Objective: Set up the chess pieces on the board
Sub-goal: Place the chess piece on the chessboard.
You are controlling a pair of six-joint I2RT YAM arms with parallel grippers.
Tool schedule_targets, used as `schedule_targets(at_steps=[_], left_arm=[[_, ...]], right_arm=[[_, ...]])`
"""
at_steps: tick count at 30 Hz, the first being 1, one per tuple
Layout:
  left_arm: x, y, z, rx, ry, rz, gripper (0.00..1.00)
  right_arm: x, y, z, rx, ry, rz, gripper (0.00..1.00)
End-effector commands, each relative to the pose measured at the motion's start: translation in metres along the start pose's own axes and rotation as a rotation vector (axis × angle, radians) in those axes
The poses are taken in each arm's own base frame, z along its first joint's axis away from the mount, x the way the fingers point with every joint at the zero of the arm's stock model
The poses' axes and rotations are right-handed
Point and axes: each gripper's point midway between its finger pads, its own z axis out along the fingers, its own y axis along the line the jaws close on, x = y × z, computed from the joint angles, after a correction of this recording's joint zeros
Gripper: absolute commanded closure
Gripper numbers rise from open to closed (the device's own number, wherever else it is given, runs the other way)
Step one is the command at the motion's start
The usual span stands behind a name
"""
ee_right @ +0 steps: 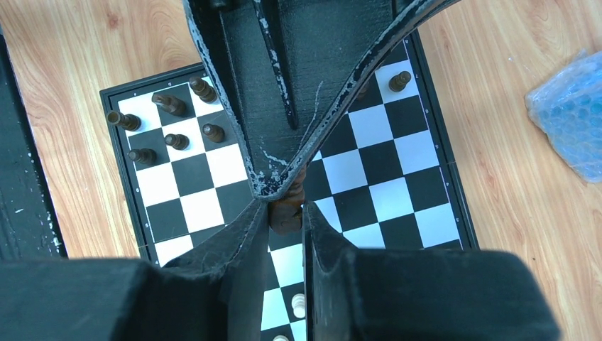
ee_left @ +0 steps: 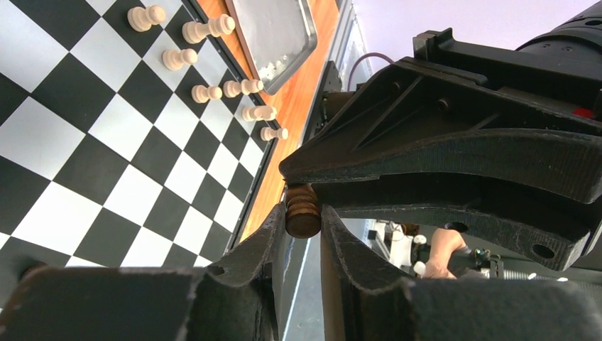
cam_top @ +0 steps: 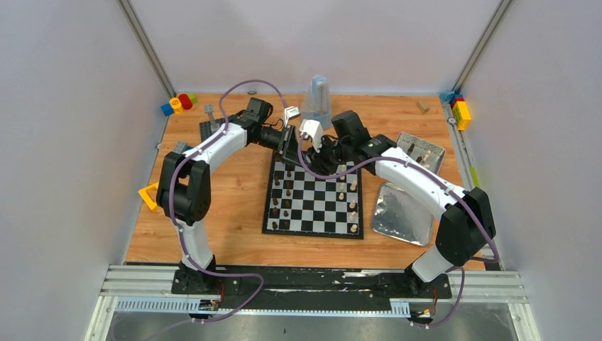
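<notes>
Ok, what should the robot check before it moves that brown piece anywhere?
1. Left gripper pinches the brown piece: ok.
2. Right gripper off the piece: not ok, it pinches it too.
3. Board has free squares: ok.
4. Pale pieces upright on the board: ok.
5. Which kind of piece it is: cannot tell.
</notes>
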Motion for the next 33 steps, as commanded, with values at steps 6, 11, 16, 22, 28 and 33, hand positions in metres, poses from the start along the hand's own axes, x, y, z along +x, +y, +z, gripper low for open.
schedule_targets(at_steps=[6, 11, 16, 22, 28, 33], left_arm=[[-0.008, -0.020, 0.000, 0.058, -0.004, 0.080, 0.93], [-0.010, -0.028, -0.006, 0.054, -0.027, 0.183, 1.00], [-0.021, -0.045, -0.013, 0.073, -0.097, 0.332, 1.00], [-0.031, -0.068, -0.017, 0.138, -0.199, 0.440, 1.00], [-0.033, -0.080, -0.018, 0.204, -0.281, 0.483, 1.00], [-0.037, -0.087, -0.020, 0.253, -0.334, 0.497, 1.00]], right_arm=[[-0.032, -0.009, -0.014, 0.047, -0.088, -0.009, 0.87], [-0.042, -0.014, -0.034, 0.026, -0.156, 0.054, 0.53], [-0.061, -0.020, -0.070, -0.063, -0.275, 0.174, 0.37], [-0.068, -0.017, -0.089, -0.227, -0.356, 0.316, 0.38], [-0.065, -0.011, -0.088, -0.384, -0.376, 0.438, 0.39], [-0.060, -0.007, -0.081, -0.465, -0.369, 0.493, 0.40]])
